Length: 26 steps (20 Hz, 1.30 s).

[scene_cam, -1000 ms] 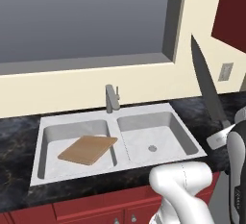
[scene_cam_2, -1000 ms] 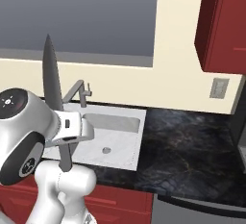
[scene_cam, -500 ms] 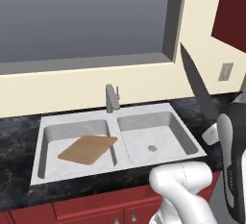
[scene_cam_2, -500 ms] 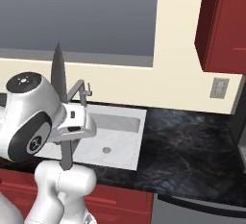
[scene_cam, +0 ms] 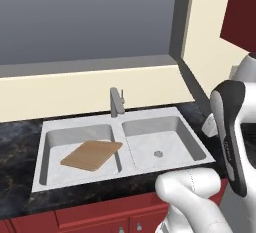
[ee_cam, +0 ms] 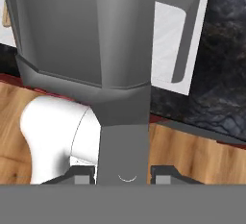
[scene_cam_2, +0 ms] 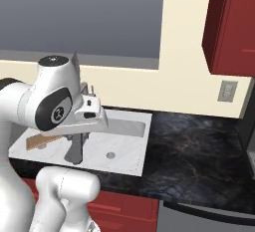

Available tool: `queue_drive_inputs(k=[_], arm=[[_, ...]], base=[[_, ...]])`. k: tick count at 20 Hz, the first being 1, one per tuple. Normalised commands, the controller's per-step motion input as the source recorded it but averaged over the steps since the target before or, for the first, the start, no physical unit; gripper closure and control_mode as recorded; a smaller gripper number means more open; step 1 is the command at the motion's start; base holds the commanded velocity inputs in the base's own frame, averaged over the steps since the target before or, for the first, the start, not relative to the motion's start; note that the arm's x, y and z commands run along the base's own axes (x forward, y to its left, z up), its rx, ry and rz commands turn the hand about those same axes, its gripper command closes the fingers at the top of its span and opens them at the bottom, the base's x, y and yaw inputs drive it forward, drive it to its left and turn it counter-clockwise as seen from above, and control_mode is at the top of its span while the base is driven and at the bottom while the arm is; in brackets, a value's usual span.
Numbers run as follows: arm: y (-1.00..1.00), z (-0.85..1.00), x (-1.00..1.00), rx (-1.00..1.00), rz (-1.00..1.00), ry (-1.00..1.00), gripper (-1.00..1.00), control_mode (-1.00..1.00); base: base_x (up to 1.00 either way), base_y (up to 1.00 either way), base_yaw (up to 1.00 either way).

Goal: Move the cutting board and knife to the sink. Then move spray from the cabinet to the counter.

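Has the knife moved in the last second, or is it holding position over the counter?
Yes. In the right base view the knife, shut in the gripper, has swung rightward and down toward the sink, its blade now less upright.

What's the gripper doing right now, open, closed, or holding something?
Gripper: closed on the knife, gripping its handle between the two fingertips.

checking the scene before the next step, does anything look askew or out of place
The cutting board lies crooked in the left basin of the sink, one corner propped up on the divider. The knife is clamped in the fingers, above the floor rather than the basin. Nothing spilled or damaged.
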Motion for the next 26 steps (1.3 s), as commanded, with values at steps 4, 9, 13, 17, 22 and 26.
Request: queue_drive_inputs(k=[4, 9, 13, 17, 22, 26], arm=[[-0.13, -0.19, 0.31, 0.0, 0.12, 0.0, 1.0, -1.0], [-0.1, -0.3, 0.32, -0.01, 0.19, 0.0, 1.0, -1.0], [-0.12, -0.35, 0.21, -0.07, 0.22, 0.02, 1.0, -1.0], [-0.18, -0.29, 0.08, -0.13, 0.15, 0.14, 1.0, -1.0], [-0.21, -0.15, 0.02, -0.13, 0.08, 0.23, 1.0, -1.0], [-0.07, -0.12, 0.1, -0.09, 0.05, 0.17, 1.0, -1.0]], base=[[0.0, 0.0, 0.0], [0.0, 0.0, 0.0], [0.0, 0.0, 0.0], [0.0, 0.0, 0.0], [0.0, 0.0, 0.0], [0.0, 0.0, 0.0]])
